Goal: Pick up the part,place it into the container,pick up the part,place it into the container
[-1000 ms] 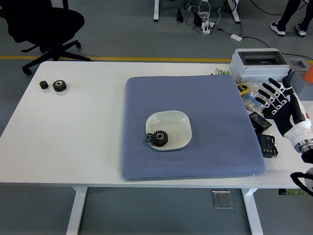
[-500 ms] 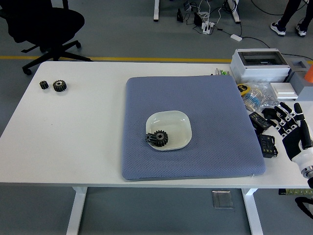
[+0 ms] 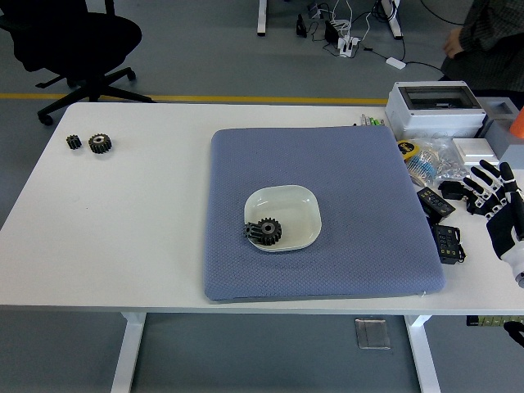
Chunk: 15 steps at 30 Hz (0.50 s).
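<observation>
A white bowl point(image 3: 288, 210) sits in the middle of a blue mat point(image 3: 344, 164). Two black gears, a small one and a larger one, lie side by side in the bowl's near left corner, overhanging the rim a little. Two more black gears rest on the bare table at the far left, a small one point(image 3: 74, 142) and a larger one point(image 3: 100, 143) beside it. My right hand point(image 3: 489, 187) hovers at the table's right edge, fingers spread and empty, far from the bowl. My left hand is out of view.
Right of the mat lie a grey electrical box point(image 3: 434, 106), a yellow tape roll point(image 3: 412, 152), bagged small parts point(image 3: 442, 160) and two black devices point(image 3: 434, 203) point(image 3: 447, 242). A person point(image 3: 491, 33) crouches at the top right. An office chair point(image 3: 74, 37) stands behind the table's left corner.
My right hand has drawn back from beside the mat to the table's right edge. A person has crouched into view at the top right. The gears and bowl have not moved.
</observation>
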{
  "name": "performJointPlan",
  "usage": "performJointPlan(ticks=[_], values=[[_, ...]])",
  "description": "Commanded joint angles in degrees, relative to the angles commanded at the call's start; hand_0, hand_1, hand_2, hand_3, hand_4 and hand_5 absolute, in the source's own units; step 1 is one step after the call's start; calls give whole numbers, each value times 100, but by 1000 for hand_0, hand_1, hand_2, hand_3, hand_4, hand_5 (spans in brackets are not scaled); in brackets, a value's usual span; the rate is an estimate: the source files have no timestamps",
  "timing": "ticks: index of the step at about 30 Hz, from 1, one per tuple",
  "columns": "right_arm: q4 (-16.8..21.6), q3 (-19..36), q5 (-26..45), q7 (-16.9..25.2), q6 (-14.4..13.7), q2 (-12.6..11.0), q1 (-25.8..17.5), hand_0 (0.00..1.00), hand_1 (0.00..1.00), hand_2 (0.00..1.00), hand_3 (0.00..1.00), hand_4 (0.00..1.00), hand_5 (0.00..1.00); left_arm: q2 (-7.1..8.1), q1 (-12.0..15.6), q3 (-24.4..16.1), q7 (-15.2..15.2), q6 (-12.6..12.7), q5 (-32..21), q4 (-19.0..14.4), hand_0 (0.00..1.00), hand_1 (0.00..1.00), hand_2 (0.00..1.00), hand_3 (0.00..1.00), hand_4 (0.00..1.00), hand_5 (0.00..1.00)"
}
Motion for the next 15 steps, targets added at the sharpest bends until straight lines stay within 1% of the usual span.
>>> performJointPlan(ticks=[3,4,9,10,15], values=[[-6,9,-5,27,38,21,-12,869,799,828,810,998,786,0,-6,14,-1,-6,-30,0,730,703,742,565,645,581],[-13,10,-2,34,64,29,-15,900,807,832,824,998,793,0,-6,16,-1,-6,-40,0,730,704,740,564,645,579],[-25,14,-44,72,146,62,-4,900,807,832,824,998,793,-1,-7,16,-2,-12,-60,0,730,704,740,564,645,579],[-26,11,-51,77,154,67,2,913,821,838,832,998,817,0,-9,16,-2,-13,-63,0,730,702,736,564,645,579],[-30,-13,-65,71,204,78,17,913,821,838,832,998,817,-3,-17,8,-9,-9,-73,0,730,702,736,564,645,579]])
